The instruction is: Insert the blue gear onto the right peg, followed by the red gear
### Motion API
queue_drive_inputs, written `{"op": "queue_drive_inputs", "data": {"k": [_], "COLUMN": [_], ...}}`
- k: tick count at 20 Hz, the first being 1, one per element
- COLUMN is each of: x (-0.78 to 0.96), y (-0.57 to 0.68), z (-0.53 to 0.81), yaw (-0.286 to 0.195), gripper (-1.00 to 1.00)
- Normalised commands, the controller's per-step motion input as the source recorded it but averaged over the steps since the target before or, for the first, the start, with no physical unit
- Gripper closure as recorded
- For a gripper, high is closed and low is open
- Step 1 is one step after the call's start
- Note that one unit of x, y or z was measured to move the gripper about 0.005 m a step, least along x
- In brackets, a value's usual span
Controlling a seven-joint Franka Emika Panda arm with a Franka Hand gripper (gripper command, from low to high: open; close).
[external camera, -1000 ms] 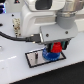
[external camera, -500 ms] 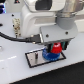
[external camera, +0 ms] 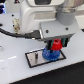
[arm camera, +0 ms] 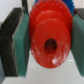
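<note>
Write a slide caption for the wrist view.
Gripper holds the red gear between its pads.

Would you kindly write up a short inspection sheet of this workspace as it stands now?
Surface: white table, bearing the grey black-edged plate.
Job's things: blue gear lies on the plate at its end towards the exterior view's right; red gear is held above it. The right peg shows its tip between the gears.
Clutter: a cream, dark-speckled thing and a few small items at the exterior view's left.
Grippers: gripper shut on the red gear, green pads pressing its sides.
Cables: a black cable runs to the arm from the exterior view's left.
Surroundings: too blurred to tell.
</note>
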Motion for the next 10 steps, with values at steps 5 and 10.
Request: {"op": "queue_drive_inputs", "data": {"k": [5, 10], "x": [0.16, 0.16], "y": [-0.16, -0.18], "z": [-0.13, -0.11], "yaw": [0.000, 0.000], "gripper": [1.00, 1.00]}}
